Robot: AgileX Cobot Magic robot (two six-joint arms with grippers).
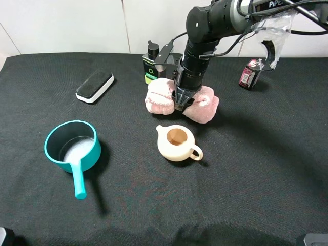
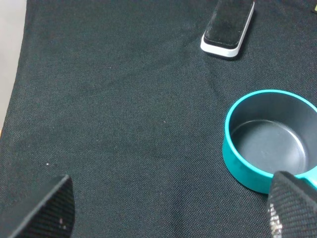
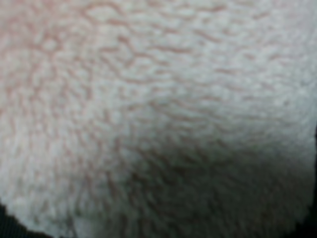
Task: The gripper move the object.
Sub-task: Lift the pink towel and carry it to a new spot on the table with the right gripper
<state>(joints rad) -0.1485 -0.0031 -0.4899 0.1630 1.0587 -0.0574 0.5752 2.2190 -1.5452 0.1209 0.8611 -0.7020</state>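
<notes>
The pale-pink fluffy towel bundle (image 1: 159,96) lies on the black cloth behind the cream teapot. Its two lumps bulge out on either side of my right gripper (image 1: 182,101). That gripper comes straight down onto the bundle's middle, and its fingers are sunk in the fluff, pinching it. The right wrist view is filled with the towel's fluff (image 3: 158,99), and no fingers show there. My left gripper (image 2: 168,213) is open and empty over bare cloth at the table's left. Its two fingertips (image 2: 49,210) sit far apart.
A cream teapot (image 1: 177,144) stands just in front of the towel. A teal saucepan (image 1: 72,148) (image 2: 267,148) sits at front left. A black-and-white eraser block (image 1: 95,85) (image 2: 228,27) lies behind it. A green-black bottle (image 1: 150,66) and a dark red can (image 1: 249,74) stand at the back.
</notes>
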